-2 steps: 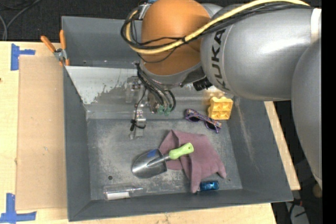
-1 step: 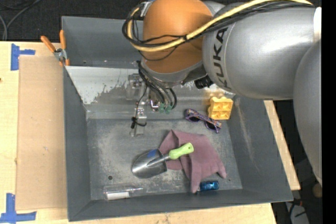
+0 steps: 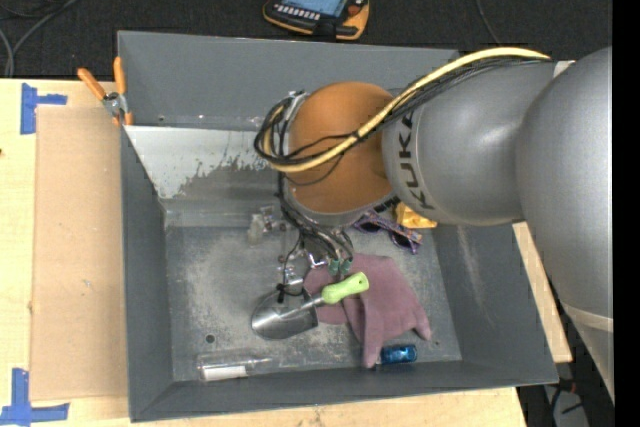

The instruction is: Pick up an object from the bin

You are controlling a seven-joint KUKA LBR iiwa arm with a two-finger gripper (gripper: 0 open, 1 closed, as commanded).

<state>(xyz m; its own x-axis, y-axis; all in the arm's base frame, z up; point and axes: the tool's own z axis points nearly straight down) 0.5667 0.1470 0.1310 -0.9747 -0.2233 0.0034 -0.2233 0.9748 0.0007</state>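
Reaching into the grey bin [image 3: 150,245] from the right of the camera view, the arm [image 3: 480,155] hangs its orange wrist cover [image 3: 335,150] over the middle of the floor, with a yellow cable [image 3: 440,75] looping across it. Below the cover, the fingers [image 3: 291,287] point down just left of the mauve cloth [image 3: 390,315], which lies crumpled on the bin floor. Whether they stand wide or narrow I cannot tell, since the linkage above crowds them and their tips merge with what lies beneath.

Directly under them lies a metal scoop [image 3: 283,318]: its shiny bowl sits on the bare floor just left of the cloth, and its green handle [image 3: 345,289] slants up and right so its end rests on the cloth's upper-left edge. The tips look to be at or just above the neck where bowl meets handle; touching or apart cannot be told.

At the cloth's lower edge, touching it, sits a small blue thing [image 3: 398,355]. Well left of the cloth, near the bin's front wall, lies a pale tube [image 3: 222,371]. Beyond the cloth, half under the arm, lies a small heap of purple and yellow things [image 3: 400,223].
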